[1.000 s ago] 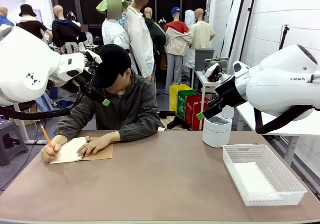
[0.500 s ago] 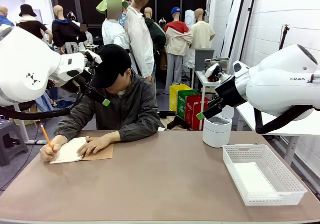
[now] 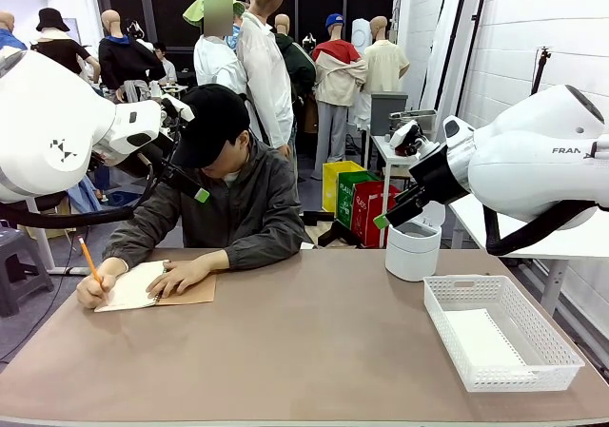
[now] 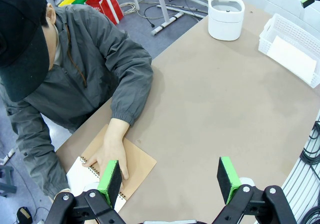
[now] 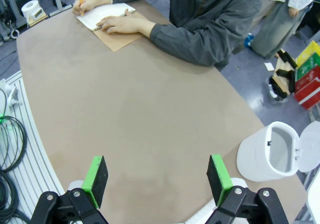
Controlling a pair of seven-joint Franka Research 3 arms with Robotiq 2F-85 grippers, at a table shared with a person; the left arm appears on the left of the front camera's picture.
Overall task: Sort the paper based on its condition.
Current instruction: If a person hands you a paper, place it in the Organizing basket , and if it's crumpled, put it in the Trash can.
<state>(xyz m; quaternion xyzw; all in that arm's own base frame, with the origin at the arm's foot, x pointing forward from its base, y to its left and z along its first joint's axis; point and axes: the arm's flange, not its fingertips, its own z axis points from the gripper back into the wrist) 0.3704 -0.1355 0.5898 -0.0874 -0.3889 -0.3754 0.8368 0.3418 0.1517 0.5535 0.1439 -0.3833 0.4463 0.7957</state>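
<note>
A white sheet of paper [image 3: 481, 337] lies flat in the white basket [image 3: 561, 356] at the table's right, and shows there [image 4: 292, 58] in the left wrist view. At the far left a person writes with an orange pencil [image 3: 88, 261] on the open page [image 3: 131, 286] of a brown-covered spiral notebook [image 4: 137, 166], the other hand [image 3: 181, 277] pressing it down. My left gripper [image 4: 170, 176] hangs open high above the table's left side, nothing between its fingers. My right gripper [image 5: 157, 179] is open too, raised over the right side.
A small white bin [image 3: 413, 248] with its lid flipped up stands at the far right edge behind the basket; it appears again [image 5: 267, 151] in the right wrist view. The brown tabletop [image 3: 304, 351] is bare between notebook and basket. Cables [image 5: 10, 134] hang beside the table.
</note>
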